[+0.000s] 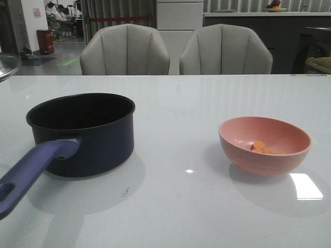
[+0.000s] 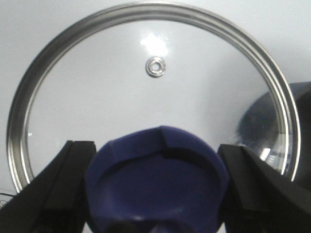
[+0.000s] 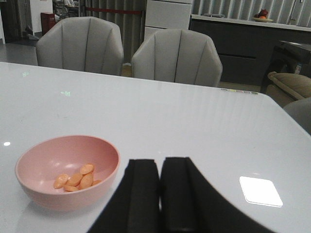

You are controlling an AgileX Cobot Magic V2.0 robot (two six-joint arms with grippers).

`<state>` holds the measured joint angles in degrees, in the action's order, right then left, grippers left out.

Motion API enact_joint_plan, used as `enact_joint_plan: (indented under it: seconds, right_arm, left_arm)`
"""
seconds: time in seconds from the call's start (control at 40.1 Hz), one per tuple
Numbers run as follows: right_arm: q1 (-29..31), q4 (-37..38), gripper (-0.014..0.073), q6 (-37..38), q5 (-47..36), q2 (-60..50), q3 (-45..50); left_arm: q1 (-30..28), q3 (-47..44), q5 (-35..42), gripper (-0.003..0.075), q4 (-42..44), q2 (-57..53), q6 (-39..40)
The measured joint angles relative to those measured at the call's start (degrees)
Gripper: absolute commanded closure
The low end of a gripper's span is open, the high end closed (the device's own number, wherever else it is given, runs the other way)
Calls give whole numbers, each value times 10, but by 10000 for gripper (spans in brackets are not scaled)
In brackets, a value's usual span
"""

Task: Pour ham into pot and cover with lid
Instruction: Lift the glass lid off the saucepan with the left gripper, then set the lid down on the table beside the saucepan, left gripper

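Observation:
The dark navy pot stands on the left of the white table, its purple-blue handle pointing toward me. The ham is a few orange chunks in the pink bowl on the right. In the left wrist view my left gripper is shut on the blue knob of the glass lid. Only the lid's edge shows at the far left of the front view. In the right wrist view my right gripper is shut and empty, just right of the bowl with the ham.
Two grey chairs stand behind the table's far edge. Part of the pot shows beside the lid's rim in the left wrist view. Neither arm shows in the front view.

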<state>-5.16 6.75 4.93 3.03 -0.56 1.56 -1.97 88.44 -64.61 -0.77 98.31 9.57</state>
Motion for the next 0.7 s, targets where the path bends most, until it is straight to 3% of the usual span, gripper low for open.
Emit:
enact_joint_plan:
  seconds: [0.15,0.324,0.698]
  right_arm:
    - [0,0,433,0,0,0,0]
    - [0,0,433,0,0,0,0]
    - [0,0,433,0,5,-1,0]
  left_arm:
    - [-53,-96,61,496,-53,-9,-55]
    - [-58,-169,134,493,-57,-1,-71]
    - [-54,-183,174,482,-61,75,-76]
